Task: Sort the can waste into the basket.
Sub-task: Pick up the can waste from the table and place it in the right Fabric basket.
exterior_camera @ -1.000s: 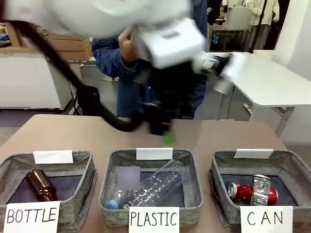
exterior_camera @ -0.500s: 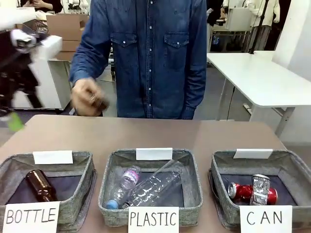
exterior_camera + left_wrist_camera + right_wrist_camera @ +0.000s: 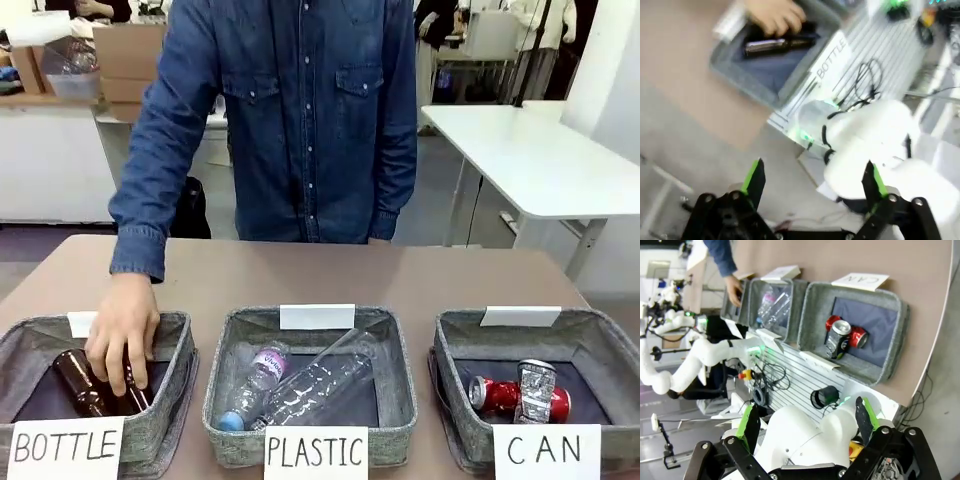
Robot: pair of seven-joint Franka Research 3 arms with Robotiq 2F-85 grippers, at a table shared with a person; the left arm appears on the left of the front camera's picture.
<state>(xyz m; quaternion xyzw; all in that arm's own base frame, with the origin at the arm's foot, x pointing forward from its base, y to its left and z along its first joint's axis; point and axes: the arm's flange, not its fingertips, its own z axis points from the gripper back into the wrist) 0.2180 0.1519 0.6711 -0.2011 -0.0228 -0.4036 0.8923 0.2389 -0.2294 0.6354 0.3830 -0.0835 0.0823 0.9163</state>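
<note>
Above the table's near edge, the left gripper [image 3: 812, 182] and right gripper [image 3: 805, 422] both hang with jaws spread, holding nothing. Two cans, red [image 3: 497, 396] and dark [image 3: 537, 391], lie touching inside the basket [image 3: 600, 345] signed "CAN". A person's hand [image 3: 122, 335] rests on brown bottles [image 3: 82, 383].

Grey woven-fabric basket [image 3: 460, 345] with matt dark cloth floor and white paper sign; shiny red metal can [image 3: 492, 394]; dark metal can [image 3: 535, 391] with silver end; glossy brown glass bottle [image 3: 82, 383]; clear ribbed plastic bottle [image 3: 315, 385]; matt brown table [image 3: 300, 275]
</note>
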